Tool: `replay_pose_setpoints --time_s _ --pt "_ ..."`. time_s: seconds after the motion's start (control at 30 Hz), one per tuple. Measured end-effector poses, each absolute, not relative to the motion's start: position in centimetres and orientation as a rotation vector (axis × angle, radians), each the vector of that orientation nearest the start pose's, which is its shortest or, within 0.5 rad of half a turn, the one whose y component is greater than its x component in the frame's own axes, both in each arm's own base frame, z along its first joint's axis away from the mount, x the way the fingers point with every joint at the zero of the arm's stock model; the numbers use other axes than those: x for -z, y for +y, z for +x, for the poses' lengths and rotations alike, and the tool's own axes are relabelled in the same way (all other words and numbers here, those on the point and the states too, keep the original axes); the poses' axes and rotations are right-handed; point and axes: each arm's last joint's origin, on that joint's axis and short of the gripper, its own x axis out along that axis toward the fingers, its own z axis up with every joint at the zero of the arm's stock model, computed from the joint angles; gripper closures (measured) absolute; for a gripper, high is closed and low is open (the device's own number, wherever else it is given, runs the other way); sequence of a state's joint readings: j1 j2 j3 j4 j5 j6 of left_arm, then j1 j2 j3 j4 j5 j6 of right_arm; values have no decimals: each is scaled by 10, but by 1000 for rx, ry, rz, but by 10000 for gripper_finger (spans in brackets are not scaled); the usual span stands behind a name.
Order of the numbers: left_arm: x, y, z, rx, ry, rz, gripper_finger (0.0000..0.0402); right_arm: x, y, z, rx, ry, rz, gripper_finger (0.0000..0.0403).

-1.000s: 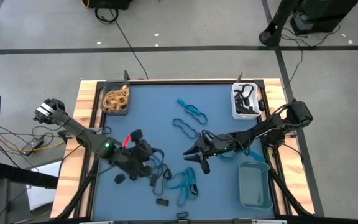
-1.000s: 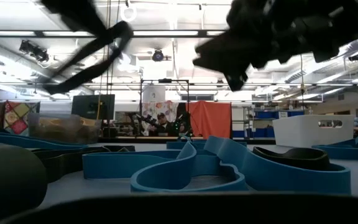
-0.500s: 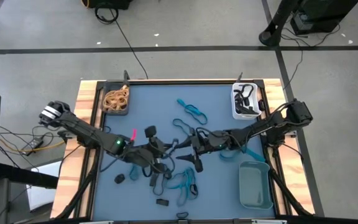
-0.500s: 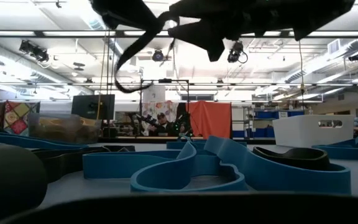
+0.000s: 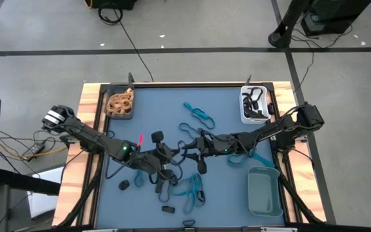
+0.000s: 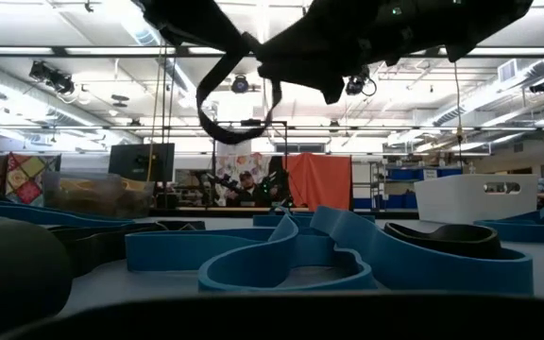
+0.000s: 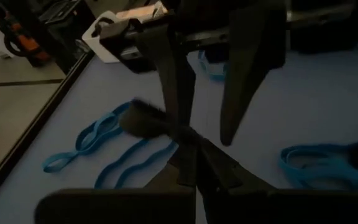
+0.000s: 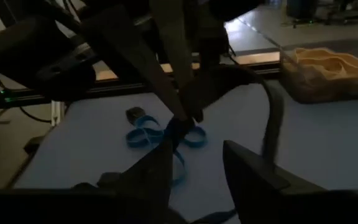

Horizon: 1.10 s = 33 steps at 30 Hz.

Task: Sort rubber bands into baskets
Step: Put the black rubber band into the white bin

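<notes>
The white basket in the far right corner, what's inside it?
The white basket holds a tangle of black rubber bands. How many there are, and whether anything lies beneath them, cannot be told from above.

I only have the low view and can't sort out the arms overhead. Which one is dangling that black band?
Observer: The left gripper is shut on the black band. It meets the right gripper over mid-table.
Operator: Has the right one taken hold?
Observer: Not visibly. Its wrist view shows its jaws standing apart.
Operator: Where do black ones go?
Observer: Probably the white basket on the right arm's side, which already holds black bands.
</notes>
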State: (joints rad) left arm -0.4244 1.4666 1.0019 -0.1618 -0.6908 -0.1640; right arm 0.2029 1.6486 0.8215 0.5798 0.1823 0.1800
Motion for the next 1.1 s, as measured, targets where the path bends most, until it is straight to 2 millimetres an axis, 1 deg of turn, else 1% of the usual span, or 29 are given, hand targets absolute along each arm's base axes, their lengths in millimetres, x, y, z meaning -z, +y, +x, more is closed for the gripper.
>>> replay_pose_setpoints --time_s 0.07,0.2,0.27,0.4,0.5,0.6,0.7,0.93,1.03,1.1 --pt "-255 -111 290 -301 535 188 394 -204 67 337 -29 254 135 255" --pt "-251 -109 287 -333 570 204 394 -205 80 334 -148 261 147 260" --pt "-250 -108 286 -352 580 217 394 -206 85 332 -159 257 146 261" --pt "-251 -108 286 -365 574 218 394 -208 89 330 -116 242 98 261" --pt "-251 -108 286 -365 570 216 394 -211 91 329 -83 226 26 261" --pt "-249 -109 288 -364 569 218 394 -211 88 329 21 223 -62 261" --pt "-248 -109 289 -364 568 218 394 -210 85 329 108 232 -107 261" --pt "-250 -109 290 -357 554 234 394 -208 83 329 90 246 -92 250" --pt "-250 -109 290 -358 554 234 394 -209 84 329 93 243 -113 234" --pt "-250 -109 290 -359 554 234 394 -208 83 329 127 246 -123 218"
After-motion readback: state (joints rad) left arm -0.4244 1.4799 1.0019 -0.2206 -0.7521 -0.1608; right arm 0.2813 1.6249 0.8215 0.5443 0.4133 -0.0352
